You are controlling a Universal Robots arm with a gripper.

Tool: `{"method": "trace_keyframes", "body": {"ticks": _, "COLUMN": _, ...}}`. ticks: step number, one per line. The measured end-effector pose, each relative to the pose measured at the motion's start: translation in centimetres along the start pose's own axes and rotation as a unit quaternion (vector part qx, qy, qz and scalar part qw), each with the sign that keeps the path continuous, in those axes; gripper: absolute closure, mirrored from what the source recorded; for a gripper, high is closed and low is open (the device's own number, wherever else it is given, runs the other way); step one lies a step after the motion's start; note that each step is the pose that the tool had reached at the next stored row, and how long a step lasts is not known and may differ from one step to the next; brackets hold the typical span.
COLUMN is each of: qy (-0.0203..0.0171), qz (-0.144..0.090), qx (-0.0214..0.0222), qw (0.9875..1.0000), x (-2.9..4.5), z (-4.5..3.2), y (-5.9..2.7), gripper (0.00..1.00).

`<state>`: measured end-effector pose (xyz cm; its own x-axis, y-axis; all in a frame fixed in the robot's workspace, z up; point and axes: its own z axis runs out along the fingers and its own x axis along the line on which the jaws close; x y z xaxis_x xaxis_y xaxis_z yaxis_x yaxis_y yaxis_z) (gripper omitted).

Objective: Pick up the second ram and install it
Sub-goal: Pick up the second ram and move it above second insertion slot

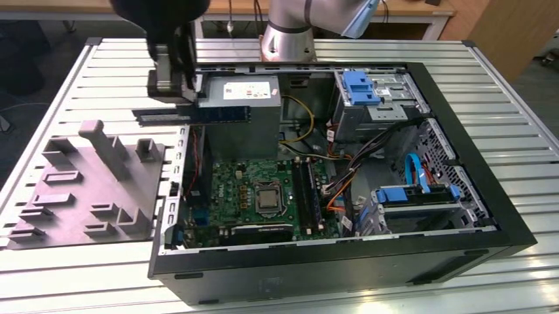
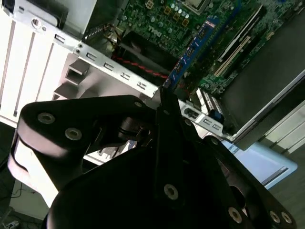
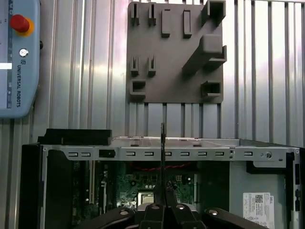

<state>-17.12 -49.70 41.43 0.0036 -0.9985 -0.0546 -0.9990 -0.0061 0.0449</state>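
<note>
So the whole setup is laid out on a slatted metal table. An open computer case is lying on its side, and a grey parts holder is parked just beside it on the exterior view's left. Inside the case the green motherboard can be seen. The black memory slots are set just to the exterior view's right of the processor socket.

Step-wise, the pick-up looks done and the carry-over to the board is what's in hand. The claw is clamped shut on the second ram. The second ram is held up in the air, long side level, over the far corner of the case at the exterior view's left, well apart from the slots. In the second wrist view the second ram is seen poking straight out from between the closed fingers. In the first wrist view it's seen edge-on, sticking out of the claw.

For seating, it'd probably need to be lined up lengthwise over a free slot and pushed straight in. Which slot is free can't be made out
</note>
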Motion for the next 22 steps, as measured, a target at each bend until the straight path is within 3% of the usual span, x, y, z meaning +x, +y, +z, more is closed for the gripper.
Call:
{"method": "trace_keyframes", "body": {"ticks": 8, "qy": 0.0, "qz": 0.0, "qx": -0.0003, "qw": 1.0, "x": 0.01, "z": -0.1, "y": -3.31, "gripper": 0.89}}
{"method": "trace_keyframes", "body": {"ticks": 17, "qy": 0.0, "qz": 0.0, "qx": -0.0045, "qw": 1.0, "x": 0.05, "z": 0.07, "y": -7.34, "gripper": 0.89}}
{"method": "trace_keyframes", "body": {"ticks": 22, "qy": -0.0001, "qz": 0.0, "qx": -0.0065, "qw": 1.0, "x": 0.08, "z": 0.41, "y": -8.95, "gripper": 0.89}}
